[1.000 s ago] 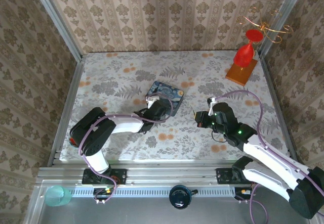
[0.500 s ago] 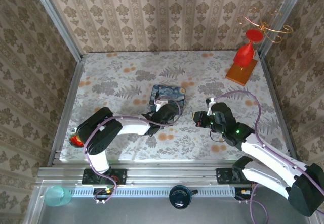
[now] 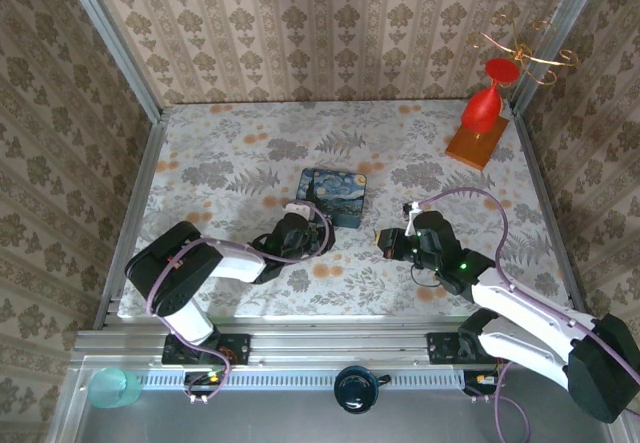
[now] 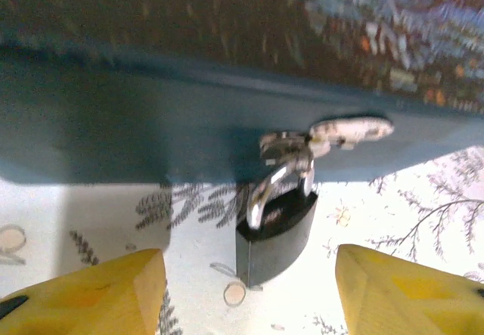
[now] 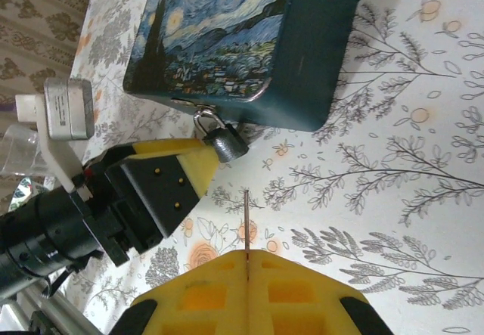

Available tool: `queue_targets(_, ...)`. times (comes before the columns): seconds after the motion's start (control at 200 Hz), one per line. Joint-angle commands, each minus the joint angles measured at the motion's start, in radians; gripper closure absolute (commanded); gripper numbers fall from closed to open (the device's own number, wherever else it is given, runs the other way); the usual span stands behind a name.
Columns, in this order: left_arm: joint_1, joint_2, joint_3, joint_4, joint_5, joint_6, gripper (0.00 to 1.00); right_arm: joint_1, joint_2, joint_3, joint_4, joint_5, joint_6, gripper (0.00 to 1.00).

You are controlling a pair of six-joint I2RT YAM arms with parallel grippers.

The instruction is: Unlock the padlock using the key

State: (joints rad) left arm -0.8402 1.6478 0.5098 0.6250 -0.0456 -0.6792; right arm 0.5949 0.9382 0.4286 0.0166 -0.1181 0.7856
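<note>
Left wrist view has the padlock [image 4: 276,229] hooked to the latch of the blue tin [image 4: 151,123] and resting on the worktop [image 4: 423,199]. It sits between the wide-spread fingers of the left gripper [image 4: 248,293], not yet clamped. The right gripper [image 5: 247,259] is closed on a thin blade, probably the key [image 5: 247,221] seen edge-on. Unheld, the lock could swing aside when the key pushes. With the keyhole hidden, a misaligned thrust could slip off or bend the blade.

Seen from above, the light is even and the detail sharp, with faint soft shadows on the tabletop [image 3: 220,153]. The left wrist picture is smeared: the tin [image 4: 151,116] is dark and blurry, and the tabletop below it is washed white by glare. The right wrist picture is bright and crisp.
</note>
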Motion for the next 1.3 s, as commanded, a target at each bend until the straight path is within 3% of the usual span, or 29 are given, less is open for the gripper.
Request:
queue_targets(0.0, 0.025, 0.022, -0.004, 0.087, 0.118, 0.048, 0.39, 0.022, 0.015, -0.005, 0.059, -0.011, 0.008, 1.0)
queue_targets(0.41, 0.067, 0.136, 0.071, 0.104, 0.189, 0.026, 0.56, 0.078, 0.107, 0.002, 0.115, 0.025, 0.034, 1.0)
queue_targets(0.63, 0.067, 0.147, 0.078, 0.105, 0.188, 0.017, 0.66, 0.049, 0.13, 0.024, 0.072, 0.024, -0.01, 1.0)
queue_targets(0.88, 0.07, 0.125, 0.07, 0.132, 0.207, -0.023, 0.87, 0.021, 0.235, 0.021, 0.182, -0.084, 0.007, 1.0)
queue_targets(1.295, 0.073, 0.043, 0.06, 0.143, 0.304, -0.15, 0.94, -0.079, 0.398, 0.053, 0.283, -0.288, 0.022, 1.0)
